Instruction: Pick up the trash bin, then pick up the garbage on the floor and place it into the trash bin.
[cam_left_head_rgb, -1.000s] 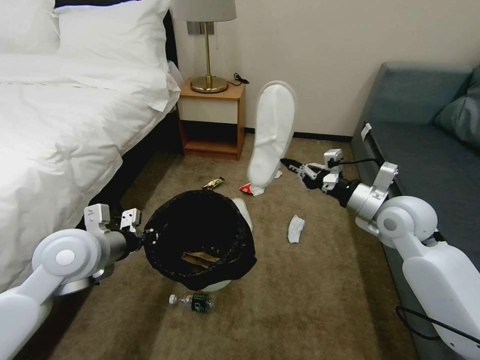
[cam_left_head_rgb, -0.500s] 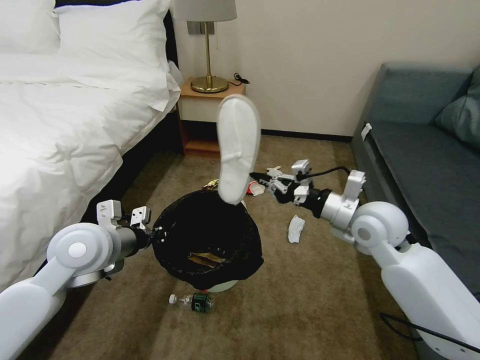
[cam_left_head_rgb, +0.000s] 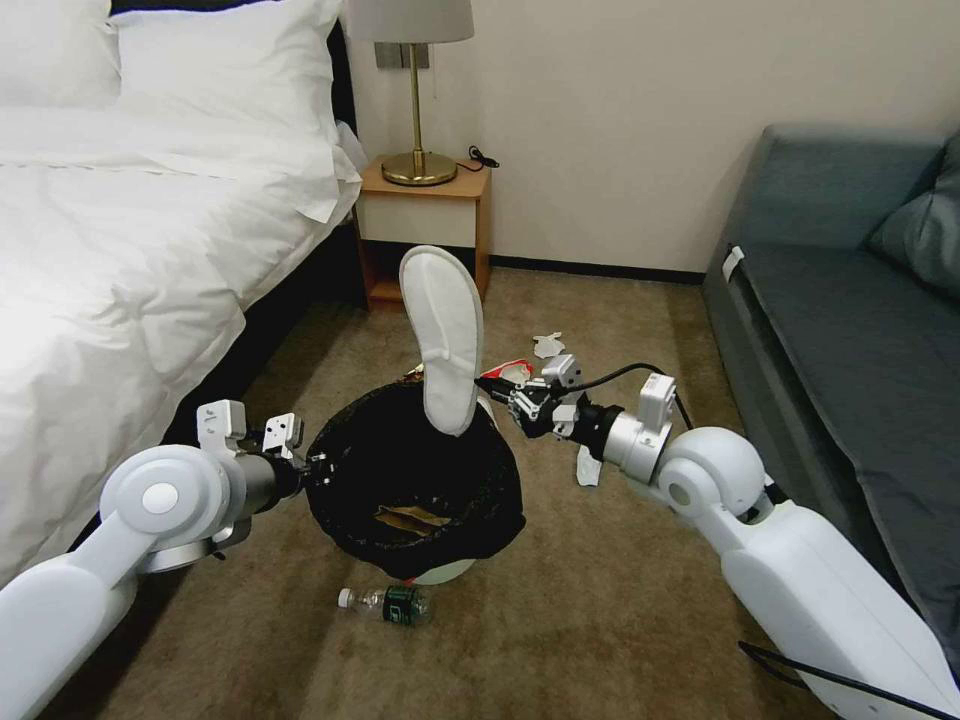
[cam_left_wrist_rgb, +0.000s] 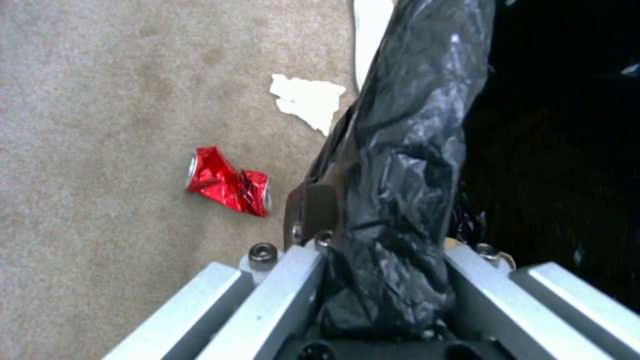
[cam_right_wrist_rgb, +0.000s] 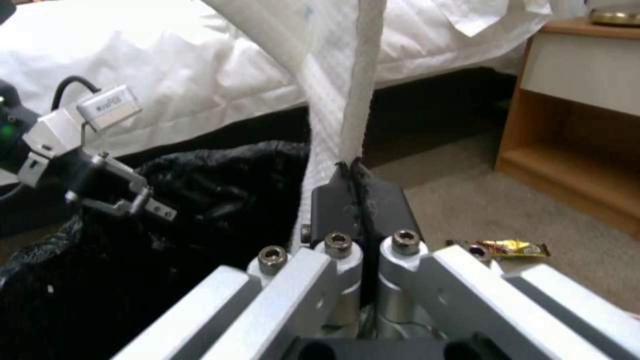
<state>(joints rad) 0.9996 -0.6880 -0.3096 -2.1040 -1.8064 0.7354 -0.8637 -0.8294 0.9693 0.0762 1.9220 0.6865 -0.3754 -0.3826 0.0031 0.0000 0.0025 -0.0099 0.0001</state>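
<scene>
The trash bin (cam_left_head_rgb: 345, 470), lined with a glossy black bag, is held up off the carpet with a tan paper bag (cam_left_head_rgb: 408, 517) inside. My left gripper (cam_left_head_rgb: 312, 468) is shut on its near-left rim, and the bag's rim (cam_left_wrist_rgb: 400, 165) shows pinched between the jaws. My right gripper (cam_left_head_rgb: 492, 386) is shut on the heel end of a white slipper (cam_left_head_rgb: 443, 330), which stands upright over the bin's far rim. The slipper (cam_right_wrist_rgb: 363, 90) rises from the right gripper (cam_right_wrist_rgb: 353, 185). Loose garbage lies around: a clear bottle (cam_left_head_rgb: 385, 603), a tissue (cam_left_head_rgb: 588, 465) and a red wrapper (cam_left_head_rgb: 516, 369).
The white bed (cam_left_head_rgb: 120, 250) runs along the left, close to my left arm. A wooden nightstand (cam_left_head_rgb: 425, 235) with a lamp stands at the wall, and a grey sofa (cam_left_head_rgb: 850, 320) is on the right. A gold snack packet (cam_right_wrist_rgb: 510, 246) and a crushed red piece (cam_left_wrist_rgb: 229, 181) lie on the carpet.
My right gripper has carried the slipper left and down, from over the open carpet to above the bin's far rim. The left arm and bin shifted slightly right early on.
</scene>
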